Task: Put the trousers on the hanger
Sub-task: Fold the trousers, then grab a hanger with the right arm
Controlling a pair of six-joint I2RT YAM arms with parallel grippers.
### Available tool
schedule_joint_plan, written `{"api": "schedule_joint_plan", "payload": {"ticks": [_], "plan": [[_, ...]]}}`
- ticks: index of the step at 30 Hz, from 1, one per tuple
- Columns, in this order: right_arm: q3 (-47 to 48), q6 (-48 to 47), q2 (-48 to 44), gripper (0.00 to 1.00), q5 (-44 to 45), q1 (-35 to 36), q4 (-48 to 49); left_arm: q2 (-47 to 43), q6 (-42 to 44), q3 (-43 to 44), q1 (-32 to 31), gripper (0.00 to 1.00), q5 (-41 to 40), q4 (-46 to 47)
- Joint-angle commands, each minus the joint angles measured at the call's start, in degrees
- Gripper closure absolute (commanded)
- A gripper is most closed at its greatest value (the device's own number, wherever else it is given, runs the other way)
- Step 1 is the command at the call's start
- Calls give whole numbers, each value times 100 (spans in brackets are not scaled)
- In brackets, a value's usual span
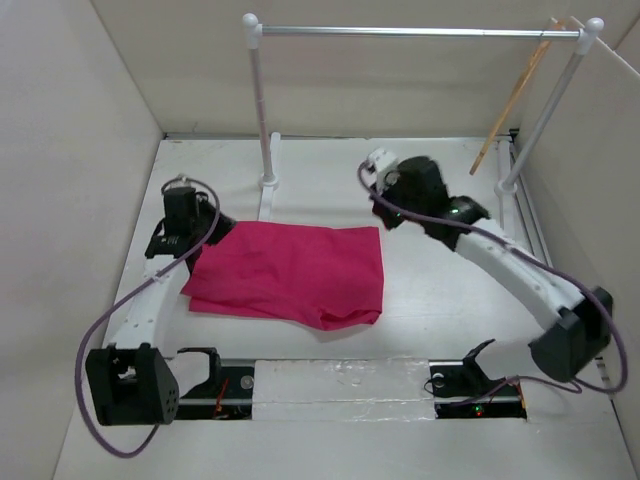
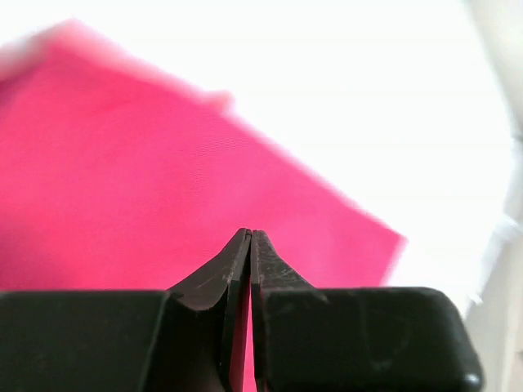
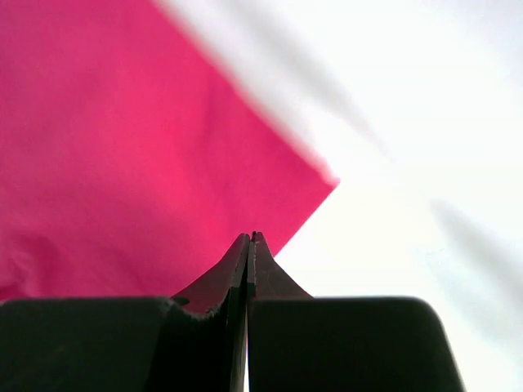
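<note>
The magenta trousers lie folded flat on the white table, between the two arms. The tan wooden hanger hangs tilted at the right end of the silver rail. My left gripper is at the trousers' far left corner. In the left wrist view it is shut and empty well above the fabric. My right gripper is at the trousers' far right corner. In the right wrist view it is shut and empty, its tips over the fabric's edge.
A silver rail on two white posts spans the back of the table. Beige walls close in the left, back and right. A strip of white tape runs along the near edge between the arm bases.
</note>
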Motion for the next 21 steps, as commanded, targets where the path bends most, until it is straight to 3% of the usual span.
{"api": "schedule_joint_plan", "payload": {"ticks": [1, 5, 6, 7, 8, 9, 12, 15, 17, 21], "plan": [[1282, -212, -1038, 100, 902, -396, -798, -407, 25, 1026, -926, 100, -274, 375], [2424, -230, -1232, 100, 616, -1854, -703, -66, 438, 1880, -2566, 100, -1247, 131], [2689, -108, -1075, 86, 397, -2492, -659, 248, 596, 2107, -3129, 100, -1685, 60], [2691, -107, -1074, 85, 116, -2812, -633, 251, 658, 2188, -3135, 100, -1689, 60], [2839, -72, -978, 75, -17, -3085, -650, 303, 685, 2232, -3378, 100, -1776, 33], [3136, 33, -794, 53, -36, -3305, -702, 408, 668, 2276, -3807, 100, -1960, 16], [3551, 148, -495, 27, -194, -3965, -720, 418, 580, 2119, -4450, 100, -1971, 199], [3754, 271, -12, 20, -518, -4344, -554, 435, 553, 1881, -4874, 73, -2250, 262], [4131, 333, 480, 20, -755, -4406, -641, 471, 562, 1767, -5112, 67, -2278, 201], [4545, 420, 1000, 19, -1002, -4476, -536, 497, 422, 1548, -5165, 66, -2217, 200]]}}
